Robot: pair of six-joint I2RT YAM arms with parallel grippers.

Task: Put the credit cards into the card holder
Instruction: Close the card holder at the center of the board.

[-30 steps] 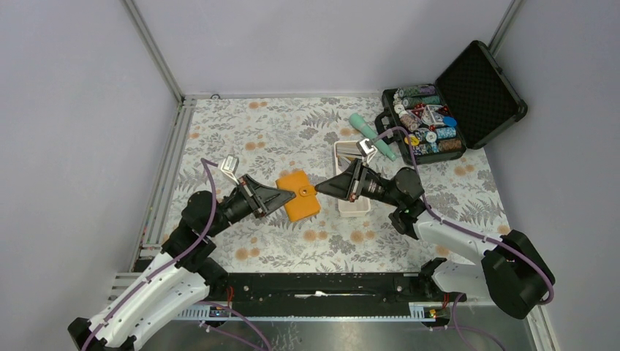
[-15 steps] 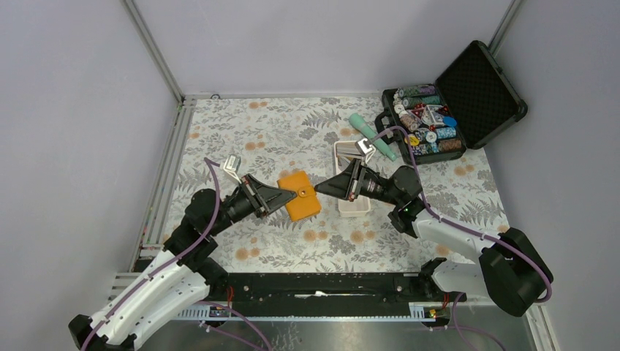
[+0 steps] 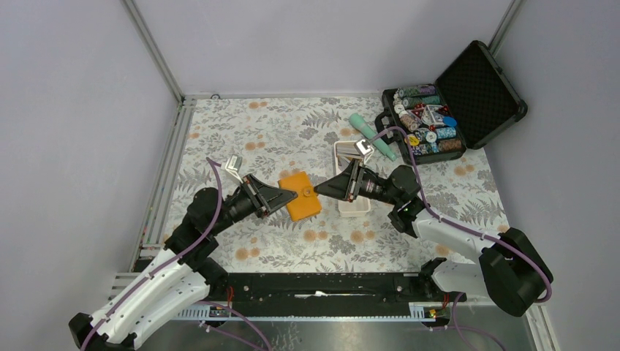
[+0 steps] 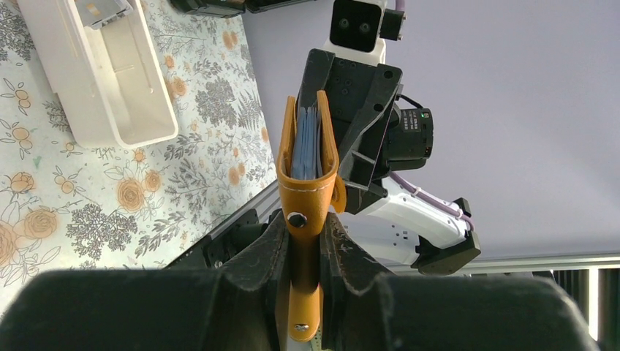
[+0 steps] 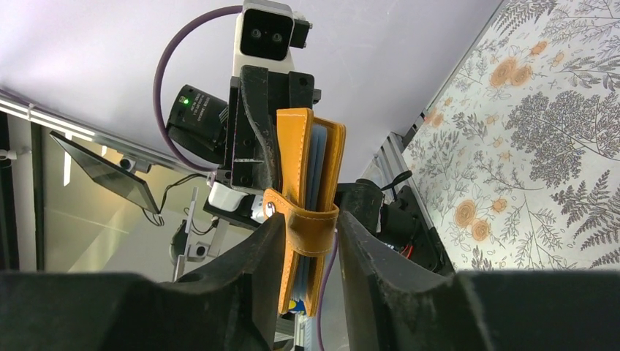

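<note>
Top view: the orange holder [image 3: 301,195] is mid-tabletop [image 3: 256,139], between left gripper [image 3: 287,196] and right gripper [image 3: 320,189], just left of the tray [image 3: 356,208]

Left wrist: left gripper clamped on the holder's spine edge

Right wrist: right gripper flanks the strap; whether it grips cannot be told

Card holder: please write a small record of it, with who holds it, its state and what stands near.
item: card holder, orange
state: folded, blue pockets showing at its edge
left gripper: shut on it
right gripper: straddles its tab end; grip unclear
near: white tray, to its right in the top view
</note>
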